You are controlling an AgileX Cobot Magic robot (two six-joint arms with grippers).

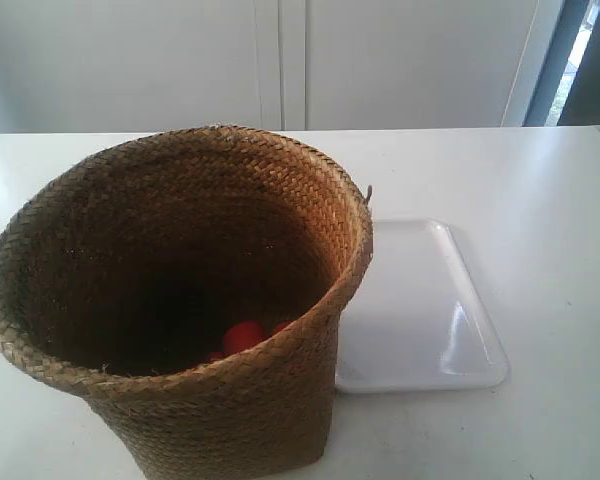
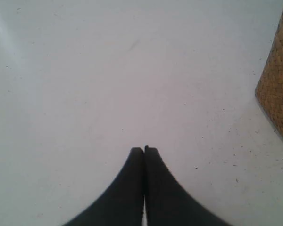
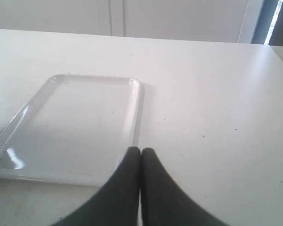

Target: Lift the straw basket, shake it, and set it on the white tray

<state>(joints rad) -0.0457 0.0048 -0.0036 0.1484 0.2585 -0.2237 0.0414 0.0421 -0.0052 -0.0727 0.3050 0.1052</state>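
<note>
White table (image 1: pixel 550 180) holds the straw basket (image 1: pixel 180 230), white tray (image 1: pixel 420 300) at its three o'clock. Left gripper (image 2: pixel 144 149) and right gripper (image 3: pixel 140 149) are pinched together, empty. Nothing is lifted yet; I judge they must first spread and grasp the basket.

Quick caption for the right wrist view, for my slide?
Right pincer, shut and holding nothing, by the rim of the white tray on the table.

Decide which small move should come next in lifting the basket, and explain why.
Probably open both pairs of jaws: each is shut on nothing in its wrist view, while the straw basket stands on the table beside the white tray, not yet gripped.
</note>
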